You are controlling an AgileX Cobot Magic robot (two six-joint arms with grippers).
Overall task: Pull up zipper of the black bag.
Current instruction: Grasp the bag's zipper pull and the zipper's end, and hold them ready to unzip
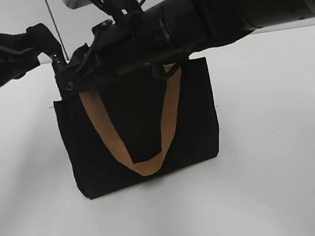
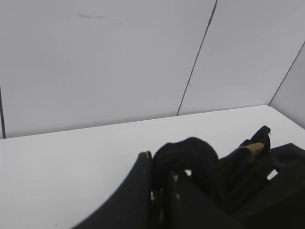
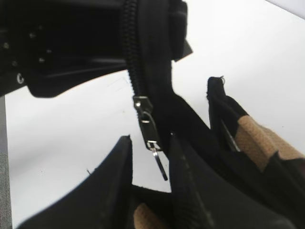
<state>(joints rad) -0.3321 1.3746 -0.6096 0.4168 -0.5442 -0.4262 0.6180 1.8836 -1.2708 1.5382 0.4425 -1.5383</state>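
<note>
White tabletop (image 1: 284, 182) with pale wall panels behind, dark seams between panels in the left wrist view.

Zipper (image 3: 145, 121): small silver pull, hangs on the black zip track at the bag's top edge, seen best in the right wrist view. It dangles between the two dark fingers (image 3: 107, 191) of the right gripper (image 3: 147, 183); fingers spread, not touching the pull, nothing pinched. Track runs up from the pull into the dark mass at the frame top.

Black bag (image 1: 141, 126): stands upright on the table, center of the exterior view, slightly left. Tan handle (image 1: 139, 132) droops in a U down the front panel. Second tan strap visible at the right edge of the right wrist view.

Right arm (image 1: 218, 9) comes in from upper right, crosses over the bag top, gripper end at the bag's upper left corner. Zipper itself partly visible in the exterior view.

Left gripper (image 1: 59, 64): reaches from the left, sits at the same upper left corner, touching the bag's top edge. Left wrist view shows black fabric bunched in front of its fingers (image 2: 138, 191); looks clamped on the bag's edge, but contact is partly hidden.
</note>
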